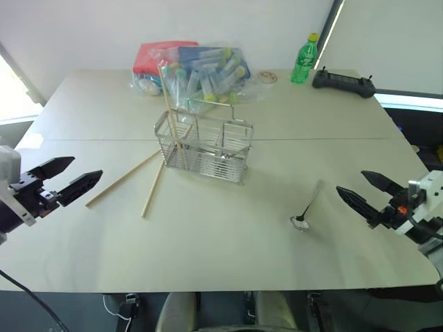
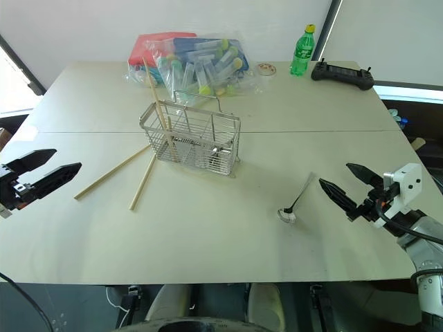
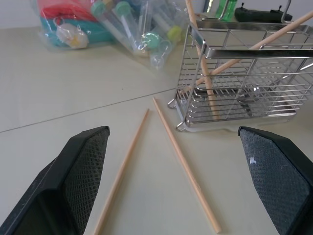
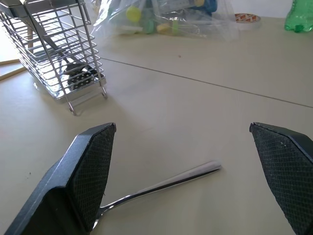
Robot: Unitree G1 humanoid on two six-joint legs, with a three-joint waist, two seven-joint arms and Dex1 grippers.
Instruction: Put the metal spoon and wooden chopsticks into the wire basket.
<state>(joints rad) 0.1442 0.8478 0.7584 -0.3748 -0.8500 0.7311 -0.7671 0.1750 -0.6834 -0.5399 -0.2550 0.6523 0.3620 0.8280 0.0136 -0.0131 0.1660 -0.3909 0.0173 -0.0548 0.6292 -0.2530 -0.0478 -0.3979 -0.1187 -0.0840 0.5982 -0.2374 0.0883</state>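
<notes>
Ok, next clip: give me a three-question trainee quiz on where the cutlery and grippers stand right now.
1. True or false: the metal spoon is already inside the wire basket.
2. How many wooden chopsticks lie flat on the table outside the basket?
A. none
B. two
C. four
3. Fill in: the left gripper and right gripper are both ____, holding nothing.

Key:
1. False; it lies on the table near the right gripper.
2. B; two lie beside the basket, and chopsticks also stand in it.
3. open
</notes>
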